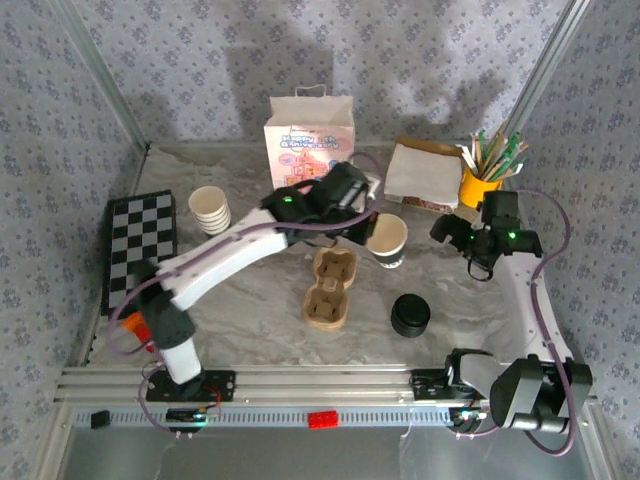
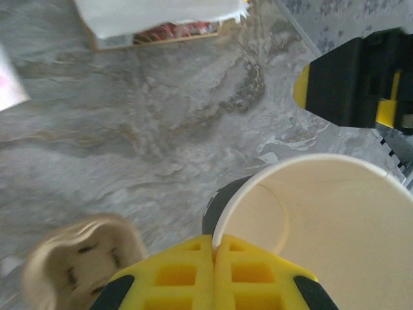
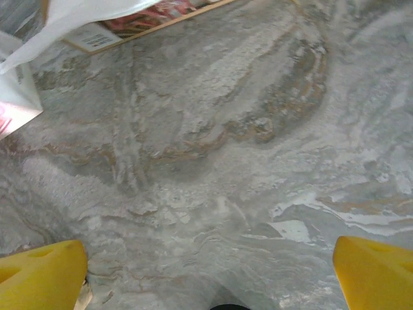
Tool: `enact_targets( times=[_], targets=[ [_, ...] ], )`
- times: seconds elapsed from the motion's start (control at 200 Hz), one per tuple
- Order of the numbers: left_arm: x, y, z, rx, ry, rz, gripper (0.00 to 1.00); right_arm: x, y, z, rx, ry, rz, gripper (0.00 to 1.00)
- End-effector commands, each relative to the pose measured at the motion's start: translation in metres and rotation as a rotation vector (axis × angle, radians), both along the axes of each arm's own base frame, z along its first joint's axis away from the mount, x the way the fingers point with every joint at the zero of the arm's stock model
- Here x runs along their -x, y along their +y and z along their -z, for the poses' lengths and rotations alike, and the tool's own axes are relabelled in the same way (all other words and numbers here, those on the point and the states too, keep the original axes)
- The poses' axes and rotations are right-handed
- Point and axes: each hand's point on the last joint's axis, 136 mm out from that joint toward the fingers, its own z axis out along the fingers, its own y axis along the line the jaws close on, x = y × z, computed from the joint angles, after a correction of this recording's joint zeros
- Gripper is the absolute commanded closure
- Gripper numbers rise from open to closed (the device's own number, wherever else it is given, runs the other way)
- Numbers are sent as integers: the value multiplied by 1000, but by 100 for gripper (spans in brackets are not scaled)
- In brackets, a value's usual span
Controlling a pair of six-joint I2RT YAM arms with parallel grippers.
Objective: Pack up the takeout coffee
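Observation:
The cream paper cup [image 1: 388, 240] with a dark lower part is right of the brown carrier, near the table's middle. My left gripper [image 1: 365, 232] is shut on its rim. In the left wrist view the yellow fingers [image 2: 187, 271] pinch the cup wall [image 2: 322, 226], one inside and one outside. I cannot tell whether the cup rests on the table. The black lid [image 1: 410, 315] lies nearer the front, apart from both grippers. My right gripper [image 1: 447, 232] hangs open just right of the cup, its yellow fingers [image 3: 39, 274] wide apart over bare table.
The pulp carrier [image 1: 330, 290] lies left of the cup. A white paper bag [image 1: 308, 140] stands at the back, napkins [image 1: 420, 175] and a yellow stirrer holder [image 1: 482, 182] at the back right. Stacked cups [image 1: 210, 210] and a checkerboard [image 1: 140, 245] sit at the left.

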Motion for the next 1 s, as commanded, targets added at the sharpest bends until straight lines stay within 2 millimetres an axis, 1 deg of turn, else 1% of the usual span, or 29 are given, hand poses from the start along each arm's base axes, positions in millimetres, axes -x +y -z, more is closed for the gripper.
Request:
enact_targets(
  times=[0.0, 0.02, 0.1, 0.145, 0.195, 0.205, 0.225, 0.32, 0.445, 0.55, 0.745, 0.815, 0.885, 0.995],
  targets=[
    [-8, -35, 7, 23, 16, 36, 100, 2, -3, 6, -60, 0, 34, 0],
    [-11, -40, 18, 1, 25, 40, 100, 2, -4, 7, -60, 0, 38, 1],
    [-22, -51, 44, -87, 40, 41, 100, 3, -8, 10, -57, 9, 52, 0],
    [-26, -56, 54, -121, 41, 52, 100, 5, -10, 12, -53, 15, 58, 0],
    [-30, -61, 68, -153, 56, 53, 100, 6, -12, 14, -59, 15, 63, 0],
    [-31, -63, 67, -149, 53, 57, 100, 6, -12, 15, -60, 14, 63, 0],
    [-32, -65, 72, -156, 57, 62, 100, 6, -12, 15, -62, 13, 63, 0],
    [-38, -73, 86, -175, 50, 66, 100, 7, -13, 19, -68, 21, 68, 0],
    [-46, -75, 106, -210, 45, 58, 100, 6, -14, 21, -63, 25, 71, 0],
    [-50, -78, 114, -217, 39, 55, 100, 3, -20, 19, -36, 12, 84, 0],
    [-56, -80, 125, -216, 56, 47, 100, 2, -17, 16, -43, 7, 71, 0],
    [-57, -79, 125, -222, 59, 46, 93, 2, -17, 14, -40, 8, 69, 0],
    [-58, -78, 123, -226, 56, 46, 82, 3, -16, 13, -38, 12, 65, 0],
    [-60, -74, 115, -223, 49, 42, 74, 3, -13, 10, -25, 16, 48, 1]
  ],
)
